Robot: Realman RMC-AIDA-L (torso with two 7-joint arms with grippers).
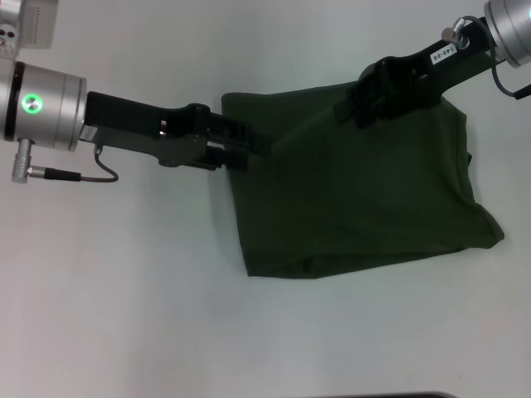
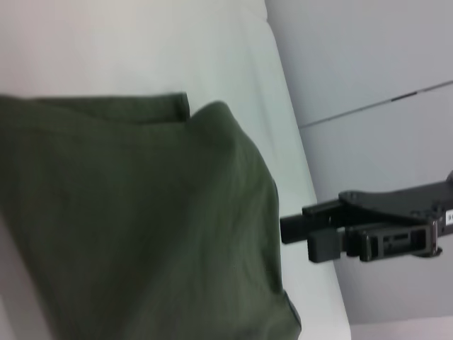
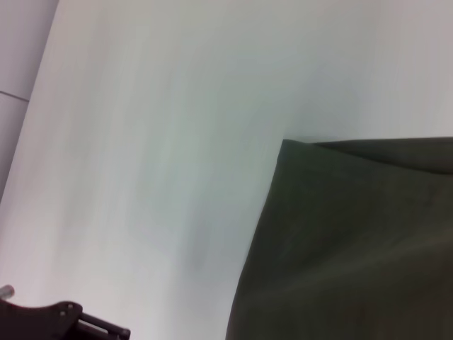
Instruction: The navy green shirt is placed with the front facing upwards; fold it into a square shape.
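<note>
a plain robot test bench or lab setting: a bare white tabletop [image 1: 124,290] fills the view, with a smooth grey panelled wall [image 2: 368,71] behind it and two black and silver robot arms reaching over the surface.

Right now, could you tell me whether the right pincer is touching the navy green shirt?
No. In the head view the right pincer overlaps the navy green shirt, dark on dark. The left wrist view shows that pincer beside the cloth edge, not touching it.
</note>
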